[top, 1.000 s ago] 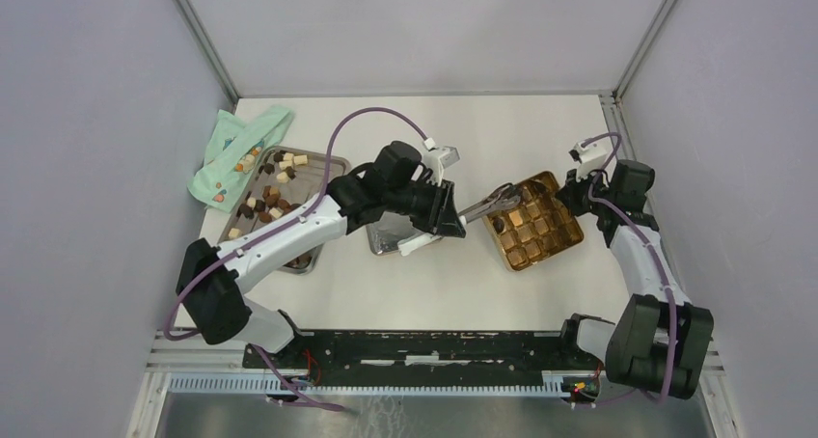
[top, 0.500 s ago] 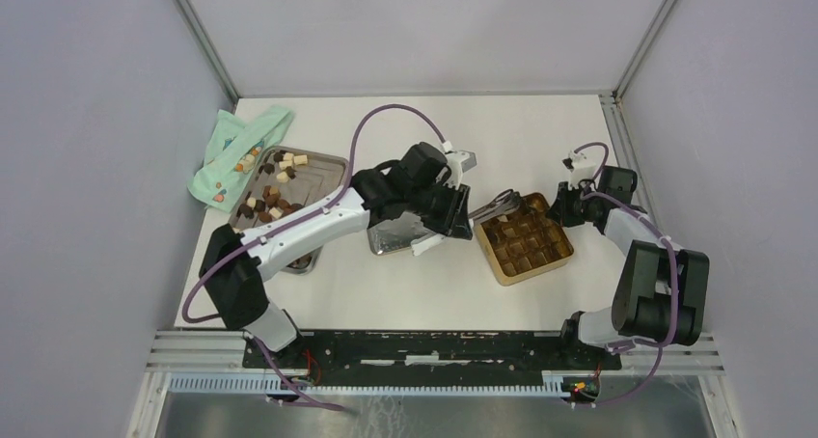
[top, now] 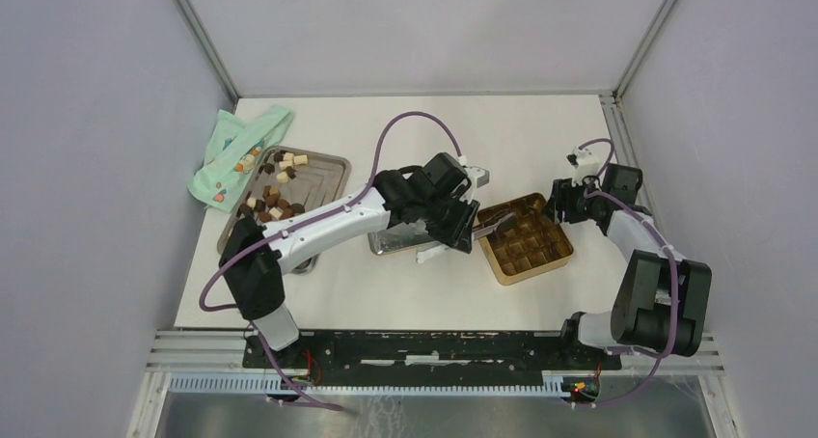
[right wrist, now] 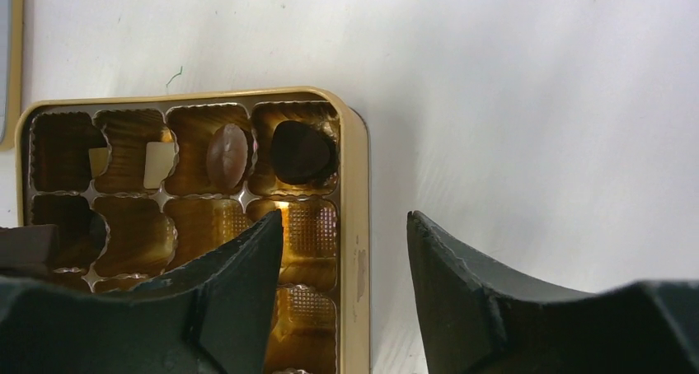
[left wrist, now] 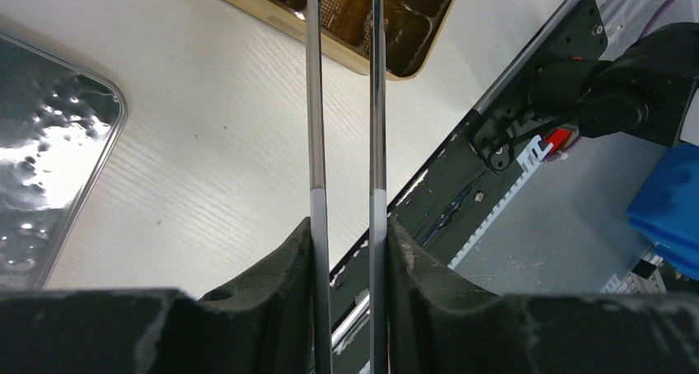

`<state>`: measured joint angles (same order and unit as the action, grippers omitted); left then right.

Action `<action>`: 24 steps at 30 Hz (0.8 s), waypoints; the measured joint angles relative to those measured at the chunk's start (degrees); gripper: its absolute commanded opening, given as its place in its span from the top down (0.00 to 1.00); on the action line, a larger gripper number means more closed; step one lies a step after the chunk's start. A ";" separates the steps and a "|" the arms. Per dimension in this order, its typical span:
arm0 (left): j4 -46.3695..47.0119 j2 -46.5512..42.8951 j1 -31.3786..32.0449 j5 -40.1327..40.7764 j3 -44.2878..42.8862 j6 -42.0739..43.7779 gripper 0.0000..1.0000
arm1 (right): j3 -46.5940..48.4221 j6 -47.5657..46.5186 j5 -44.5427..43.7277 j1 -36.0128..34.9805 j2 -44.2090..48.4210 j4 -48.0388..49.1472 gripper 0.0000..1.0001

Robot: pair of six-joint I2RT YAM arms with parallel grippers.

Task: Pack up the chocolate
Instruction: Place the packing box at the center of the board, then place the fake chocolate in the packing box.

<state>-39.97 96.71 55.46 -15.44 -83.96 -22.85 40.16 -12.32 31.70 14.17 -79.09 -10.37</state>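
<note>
We find only a few bits of chocolate [right wrist: 303, 151] in the tin [right wrist: 354, 184]; most lies on the tray [top: 326, 173], well apart. Left tool [left wrist: 350, 246] pinches tweezers [left wrist: 313, 102]; right tool [right wrist: 344, 222] gapes wide over the tin's rim.

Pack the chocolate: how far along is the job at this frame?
Not far along: only a few pieces sit in the gold tin; many compartments in view are empty. In hand: the left gripper is shut on the tweezers, tips over the tin; whether they carry a piece is unclear. The right gripper is open at the tin's corner. Left: many chocolates wait on the tray.
</note>
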 measured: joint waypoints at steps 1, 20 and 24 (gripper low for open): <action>-0.28 0.15 0.15 0.17 -0.22 0.00 0.98 | 0.00 0.00 0.02 0.20 0.44 0.00 0.34; -3.78 5.16 0.68 2.10 -4.76 0.00 0.69 | -1.40 0.02 1.49 2.60 4.17 0.92 0.31; -4.26 5.25 0.81 2.58 -5.25 0.00 0.62 | -1.64 0.04 1.90 2.89 4.44 0.90 0.31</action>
<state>-44.23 101.95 56.27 -12.86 -89.21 -22.85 38.52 -12.27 33.61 17.06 -74.65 -9.47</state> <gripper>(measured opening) 0.381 0.684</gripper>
